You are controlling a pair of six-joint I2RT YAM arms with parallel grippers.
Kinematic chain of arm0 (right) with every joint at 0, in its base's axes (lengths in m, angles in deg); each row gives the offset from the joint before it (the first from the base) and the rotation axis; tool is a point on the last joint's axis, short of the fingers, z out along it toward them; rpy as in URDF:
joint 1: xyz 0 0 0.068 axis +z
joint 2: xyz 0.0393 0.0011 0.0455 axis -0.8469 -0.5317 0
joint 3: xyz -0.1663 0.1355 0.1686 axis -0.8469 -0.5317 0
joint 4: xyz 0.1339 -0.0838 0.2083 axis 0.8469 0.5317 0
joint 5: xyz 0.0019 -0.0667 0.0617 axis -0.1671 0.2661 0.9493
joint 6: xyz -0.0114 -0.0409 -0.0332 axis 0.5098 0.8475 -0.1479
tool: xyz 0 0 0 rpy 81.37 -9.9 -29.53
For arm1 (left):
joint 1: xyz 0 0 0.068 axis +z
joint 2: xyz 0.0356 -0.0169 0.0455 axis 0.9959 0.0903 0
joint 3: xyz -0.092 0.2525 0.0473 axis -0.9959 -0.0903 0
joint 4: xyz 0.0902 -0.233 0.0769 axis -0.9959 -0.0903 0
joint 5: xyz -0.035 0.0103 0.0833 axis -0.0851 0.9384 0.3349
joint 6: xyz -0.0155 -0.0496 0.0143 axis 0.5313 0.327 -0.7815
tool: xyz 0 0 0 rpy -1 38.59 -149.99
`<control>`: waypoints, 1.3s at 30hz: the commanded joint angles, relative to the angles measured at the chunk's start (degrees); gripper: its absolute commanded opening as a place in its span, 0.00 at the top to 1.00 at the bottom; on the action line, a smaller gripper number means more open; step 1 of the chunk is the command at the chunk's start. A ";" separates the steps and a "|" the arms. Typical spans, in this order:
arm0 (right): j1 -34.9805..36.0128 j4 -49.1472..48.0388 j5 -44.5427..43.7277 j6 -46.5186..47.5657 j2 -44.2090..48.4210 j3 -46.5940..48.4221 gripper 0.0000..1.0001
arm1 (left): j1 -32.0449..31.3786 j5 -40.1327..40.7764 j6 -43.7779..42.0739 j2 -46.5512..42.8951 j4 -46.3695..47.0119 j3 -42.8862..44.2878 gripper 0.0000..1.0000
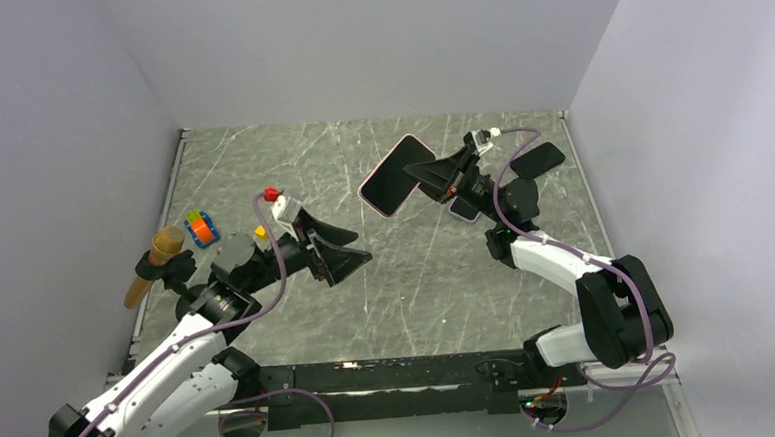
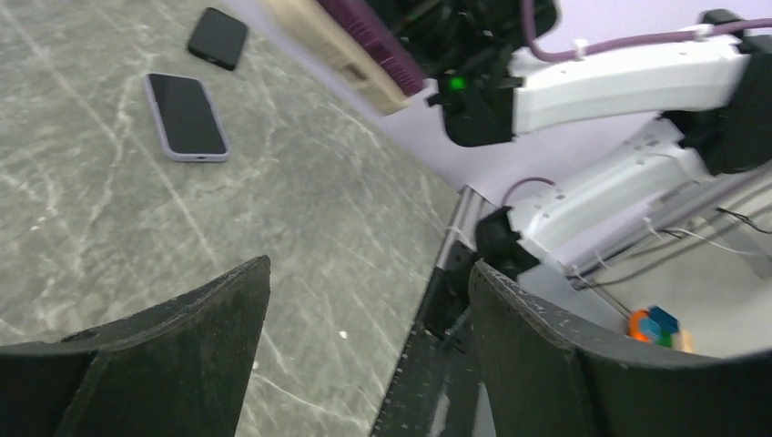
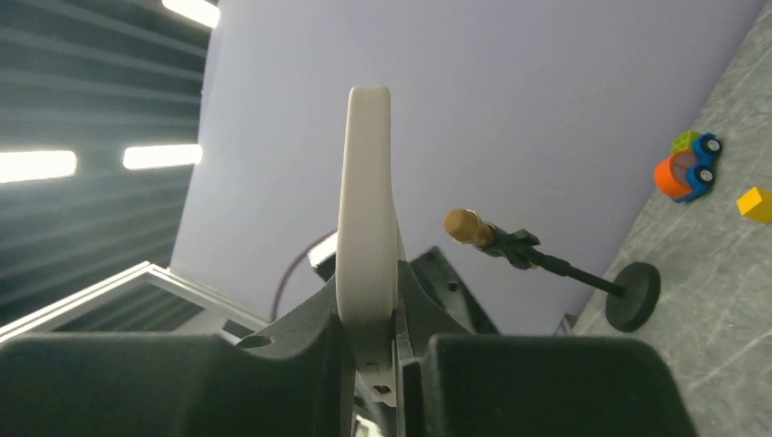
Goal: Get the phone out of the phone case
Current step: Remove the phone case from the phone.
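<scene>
Little looks done: right gripper (image 1: 439, 174) pinches the phone (image 1: 391, 175), seemingly still cased, between its fingers. Left gripper (image 1: 351, 248) gapes empty, well apart.

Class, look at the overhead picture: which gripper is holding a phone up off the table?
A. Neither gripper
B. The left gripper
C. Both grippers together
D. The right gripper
D: the right gripper is clamped on the edge of the phone, which is tilted above the table, while the left gripper stands open and empty.
</scene>
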 commanded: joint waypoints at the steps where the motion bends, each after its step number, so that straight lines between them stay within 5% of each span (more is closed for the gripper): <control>1: -0.07 -1.08 4.04 4.07 1.01 4.16 1.00 | 0.08 -7.38 3.86 -2.78 -7.71 7.35 0.19; 6: 0.01 -5.12 4.14 1.35 -0.31 3.82 1.00 | 0.20 -8.01 15.96 -1.64 -0.01 9.20 0.35; 10: -0.03 -6.41 3.84 0.08 0.02 3.07 1.00 | 0.19 -5.77 20.72 -0.29 5.19 9.59 0.38; 20: 0.04 -4.61 3.62 1.32 2.22 2.34 1.00 | 0.23 -3.72 22.79 2.79 10.34 8.66 0.47; 39: 0.97 -6.92 4.23 -0.13 1.97 2.56 1.00 | 0.23 1.63 20.73 7.42 11.74 9.20 0.50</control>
